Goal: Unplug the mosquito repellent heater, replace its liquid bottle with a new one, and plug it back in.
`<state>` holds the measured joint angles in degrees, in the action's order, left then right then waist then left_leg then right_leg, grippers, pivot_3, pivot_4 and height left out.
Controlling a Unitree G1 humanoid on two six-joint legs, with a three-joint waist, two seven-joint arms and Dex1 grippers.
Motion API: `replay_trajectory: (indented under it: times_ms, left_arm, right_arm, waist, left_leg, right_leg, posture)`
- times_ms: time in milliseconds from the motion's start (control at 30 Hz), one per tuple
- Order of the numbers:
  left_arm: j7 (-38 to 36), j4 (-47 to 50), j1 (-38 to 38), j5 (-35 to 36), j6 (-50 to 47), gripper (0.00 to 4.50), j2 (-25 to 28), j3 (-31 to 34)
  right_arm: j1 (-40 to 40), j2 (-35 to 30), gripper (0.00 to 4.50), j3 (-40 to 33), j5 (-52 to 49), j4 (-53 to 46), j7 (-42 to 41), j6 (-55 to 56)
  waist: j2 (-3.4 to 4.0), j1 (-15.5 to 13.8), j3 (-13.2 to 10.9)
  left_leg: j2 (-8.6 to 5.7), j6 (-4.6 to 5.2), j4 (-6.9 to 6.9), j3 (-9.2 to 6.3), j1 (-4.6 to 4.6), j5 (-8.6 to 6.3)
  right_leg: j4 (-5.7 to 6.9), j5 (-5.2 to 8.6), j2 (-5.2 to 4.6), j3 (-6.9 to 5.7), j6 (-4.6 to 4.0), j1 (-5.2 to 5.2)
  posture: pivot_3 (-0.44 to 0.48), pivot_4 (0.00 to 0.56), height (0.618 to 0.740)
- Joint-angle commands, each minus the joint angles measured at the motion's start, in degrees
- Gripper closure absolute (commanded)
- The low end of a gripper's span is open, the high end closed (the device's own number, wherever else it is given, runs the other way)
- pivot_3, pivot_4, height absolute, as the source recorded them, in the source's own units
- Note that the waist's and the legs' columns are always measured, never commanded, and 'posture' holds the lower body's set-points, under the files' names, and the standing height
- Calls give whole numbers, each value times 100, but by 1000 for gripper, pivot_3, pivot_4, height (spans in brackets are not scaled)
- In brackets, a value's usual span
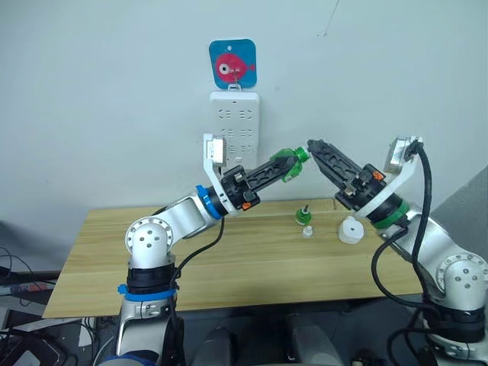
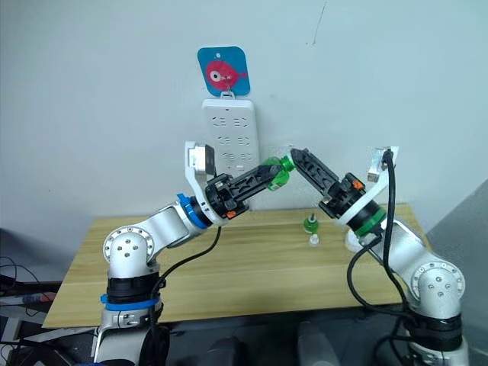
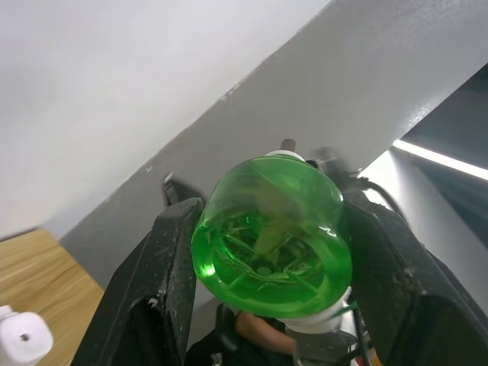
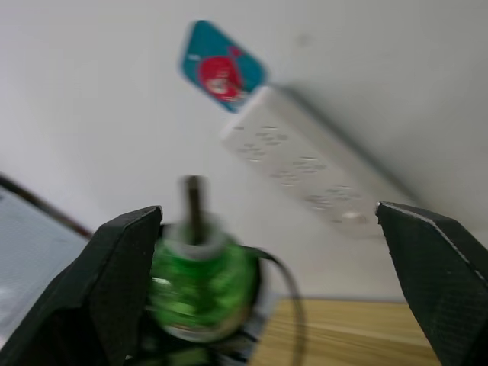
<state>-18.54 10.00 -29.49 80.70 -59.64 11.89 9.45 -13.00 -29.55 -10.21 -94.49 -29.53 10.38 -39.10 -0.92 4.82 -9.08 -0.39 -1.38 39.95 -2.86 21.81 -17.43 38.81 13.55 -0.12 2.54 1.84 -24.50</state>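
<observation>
Head views: no writing is legible; a blue tag with a pink fish point(image 1: 232, 64) hangs above the white power strip point(image 1: 235, 130) on the wall. The left pincer point(image 1: 290, 166) is clamped on a green liquid bottle point(image 1: 293, 163) held in the air. The right pincer point(image 1: 314, 149) stands spread just beside the bottle's neck. The white rounded heater point(image 1: 351, 229) sits on the wooden worktop point(image 1: 229, 267), near a second green bottle point(image 1: 303, 215).

Left wrist view: the translucent bottle point(image 3: 271, 238) is pressed between both fingers point(image 3: 156, 290).

Right wrist view: wide-apart fingers point(image 4: 114, 274) flank the wick end.

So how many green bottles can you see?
2. One green bottle is held up in the air in the left gripper. The other stands on the wooden table, near the white heater.
</observation>
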Motion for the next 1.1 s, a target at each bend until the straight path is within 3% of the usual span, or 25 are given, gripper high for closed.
replay_trajectory:
  times_ms: [33,200,300,400,533,733,900,1100]
  left_arm:
    - [-10,155,76,66,51,2065,207,134]
    - [-361,348,418,-574,220,2065,699,-43]
    - [-833,608,746,-1261,442,2065,1062,-338]
    - [-1142,740,1029,-1698,671,2065,1220,-532]
    - [-1438,904,1283,-2158,928,2065,1266,-755]
    - [-1730,1049,1532,-2544,1130,2065,1281,-955]
    - [-1804,1068,1597,-2666,1204,2065,1224,-962]
    - [-1817,1128,1685,-2720,1262,2065,1219,-913]
  right_arm:
    - [274,-620,0,-364,381,-152,-179,-218]
    - [656,-2070,0,-193,2113,-367,-313,-777]
    - [408,-2431,0,122,2816,-155,-58,-1207]
    - [-121,-2522,0,434,2654,276,11,-2116]
    - [-1125,-2184,0,896,3358,1519,366,-3133]
    - [-2536,-1150,0,1088,4643,3728,435,-3630]
    - [-3097,-568,0,1033,5475,4847,165,-3621]
    - [-3309,-319,0,993,6273,5602,-258,-3421]
  waist:
    - [-2,0,-1]
    - [-1,-2,-11]
    - [-7,5,-28]
    - [-15,8,-84]
    - [-27,-5,-188]
    - [-25,-6,-307]
    - [-6,-10,-348]
    - [-1,-20,-365]
  left_leg:
    - [0,0,0,-1,0,0]
    - [-2,1,-4,8,-5,-1]
    - [0,1,-6,12,-8,-1]
    - [5,0,-9,14,-16,-1]
    - [10,0,-7,13,-25,0]
    - [8,2,-8,10,-6,-1]
    - [10,5,-12,-7,4,-3]
    - [4,12,-14,-18,9,-7]
  right_leg:
    - [0,1,0,0,1,1]
    - [-4,8,10,2,10,1]
    - [-10,21,17,4,26,2]
    - [-14,31,20,12,10,11]
    - [-17,32,17,15,-1,21]
    - [-27,19,6,16,-18,13]
    - [-27,19,0,3,-18,7]
    - [-31,18,-9,0,-16,5]
  posture:
    - [-139,135,730]
    - [-149,165,730]
    - [-149,188,730]
    - [-147,205,730]
    - [-141,228,730]
    - [-126,240,730]
    - [-113,241,730]
    - [-75,242,730]
